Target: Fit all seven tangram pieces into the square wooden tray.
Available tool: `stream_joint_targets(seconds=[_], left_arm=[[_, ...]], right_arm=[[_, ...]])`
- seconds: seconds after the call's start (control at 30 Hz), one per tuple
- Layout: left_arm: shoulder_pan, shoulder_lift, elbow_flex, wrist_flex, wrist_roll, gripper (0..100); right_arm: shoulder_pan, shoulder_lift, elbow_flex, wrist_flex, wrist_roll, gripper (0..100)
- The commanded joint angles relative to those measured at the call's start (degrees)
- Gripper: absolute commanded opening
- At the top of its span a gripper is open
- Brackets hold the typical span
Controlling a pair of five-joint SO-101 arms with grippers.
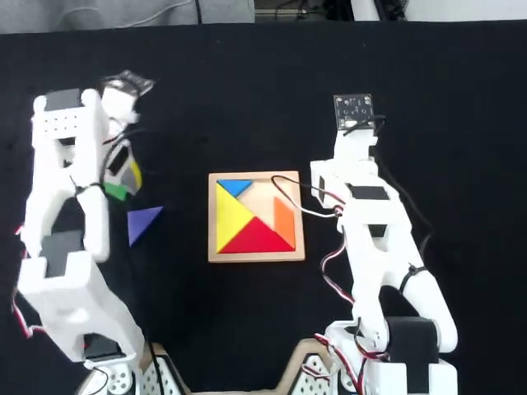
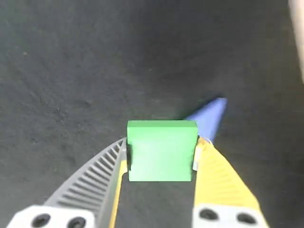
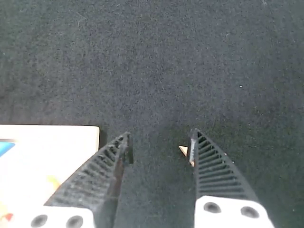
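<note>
Left of the square wooden tray [image 1: 256, 256], left gripper [image 2: 160, 145] clamps a green square tangram piece [image 2: 161, 159]; right gripper [image 3: 159, 145] partly open above black cloth [image 3: 190, 57].

Matt black cloth table cover [image 3: 199, 57], felt-like, finely fuzzy, flecked with lint. Smooth, unglossed pale wood for the square tray [image 1: 256, 257]. Even, soft matt coating on the green square tangram piece [image 2: 161, 150]. Ribbed plastic on the left gripper's fingers [image 2: 102, 171], one grey, one yellow. Same ribbing in matt black plastic on the right gripper's fingers [image 3: 216, 171]. Smooth white plastic arm shells [image 1: 66, 296], faintly sheeny.
</note>
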Motion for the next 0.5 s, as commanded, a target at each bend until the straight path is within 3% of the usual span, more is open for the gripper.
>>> stream_joint_targets(seconds=[0.0,0.13,0.3,0.47], left_arm=[[5.8,-10.4,-3.1,4.5,3.6,10],[10.7,-15.6,-3.0,7.9,8.3,10],[15.0,-16.2,-2.9,11.1,8.8,10],[20.7,-16.7,2.0,7.6,8.8,10]], right_arm=[[1.7,0.0,-3.8,-0.1,0.3,19.4],[2.3,0.0,-3.8,-0.1,0.3,19.4],[4.4,0.0,-3.7,-1.8,0.1,19.4],[7.6,-0.4,-3.9,-1.8,-4.1,19.4]])
